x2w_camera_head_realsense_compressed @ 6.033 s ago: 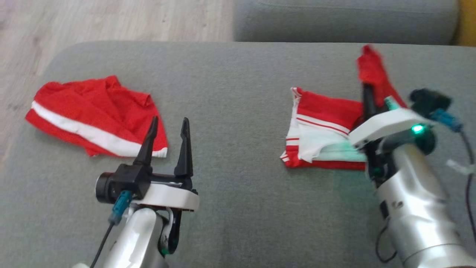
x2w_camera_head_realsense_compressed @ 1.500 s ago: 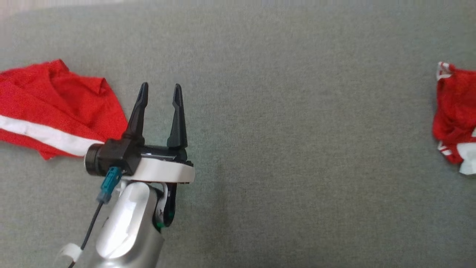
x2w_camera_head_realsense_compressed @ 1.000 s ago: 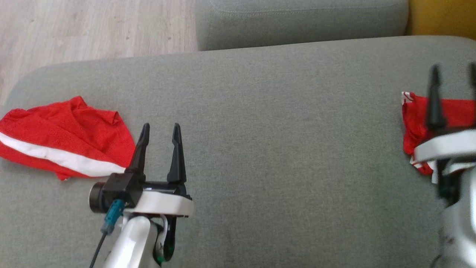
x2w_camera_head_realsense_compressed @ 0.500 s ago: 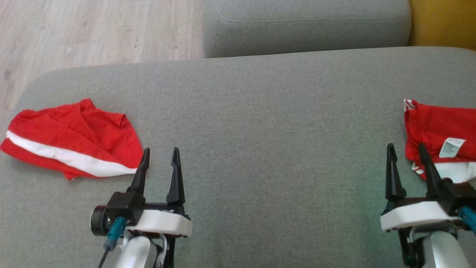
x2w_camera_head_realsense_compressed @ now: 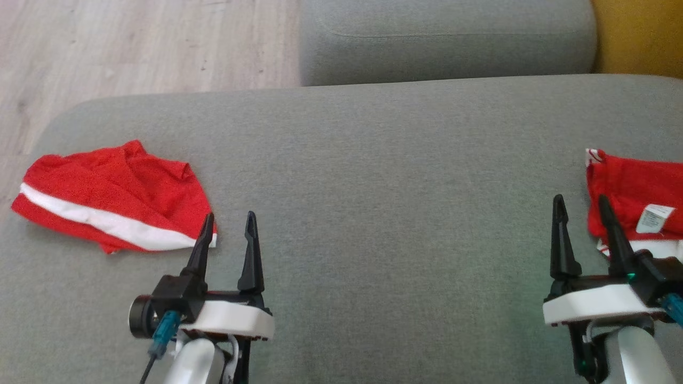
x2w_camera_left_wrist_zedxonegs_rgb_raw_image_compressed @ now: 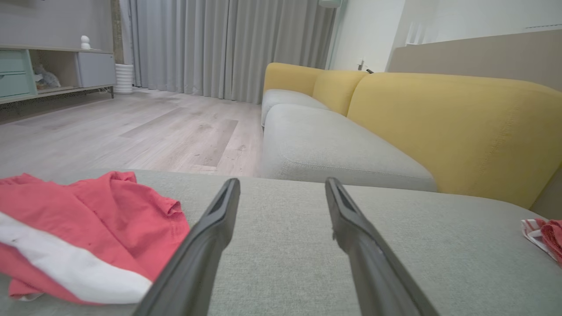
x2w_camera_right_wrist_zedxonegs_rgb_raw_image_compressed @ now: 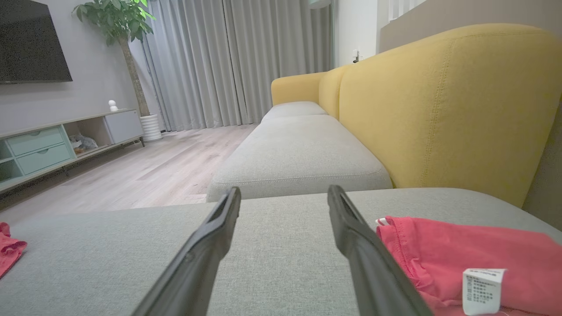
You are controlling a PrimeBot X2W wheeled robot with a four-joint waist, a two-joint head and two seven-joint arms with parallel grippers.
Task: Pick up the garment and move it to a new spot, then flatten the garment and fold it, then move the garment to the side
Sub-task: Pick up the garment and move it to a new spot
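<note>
**Near edge of the grey seat cushion (x2w_camera_head_realsense_compressed: 373,176)**
- Left gripper (x2w_camera_head_realsense_compressed: 229,214): above the left part of the near edge, pointing toward the far edge. Fingers (x2w_camera_head_realsense_compressed: 251,250) spread wide, nothing between them.
- Right gripper (x2w_camera_head_realsense_compressed: 580,198): above the right part of the near edge, same heading. Fingers parted wide, nothing gripped.

**Middle of the cushion**
- Labelled red garment (x2w_camera_head_realsense_compressed: 629,184): task item, lying at the right edge of the cushion, just right of the right gripper and free of its fingers. Folded into a compact, fairly flat rectangle, with red-and-white striped trim at the corner toward the far edge. White care label (x2w_camera_head_realsense_compressed: 654,218) face up on top.
- Banded red garment (x2w_camera_head_realsense_compressed: 106,186): at the left edge of the cushion, rumpled, with a white band (x2w_camera_head_realsense_compressed: 96,226) running across it slantwise. Near corner just beside the left gripper's left finger; contact not discernible.
- Bare grey fabric between the two garments, well apart from each other.

**Beyond the far edge**
- Second grey cushion (x2w_camera_head_realsense_compressed: 443,37), butted against the far edge.
- Pale wood floor (x2w_camera_head_realsense_compressed: 133,48), beyond the far-left corner.
- Yellow backrest (x2w_camera_head_realsense_compressed: 640,37), along the right side.
- Grey curtains (x2w_camera_left_wrist_zedxonegs_rgb_raw_image_compressed: 219,44), full length.
- Low cabinet (x2w_camera_right_wrist_zedxonegs_rgb_raw_image_compressed: 52,140) with pale green drawers, against the wall.
- Potted tree (x2w_camera_right_wrist_zedxonegs_rgb_raw_image_compressed: 118,17) and dark screen (x2w_camera_right_wrist_zedxonegs_rgb_raw_image_compressed: 30,39), by the cabinet.
</note>
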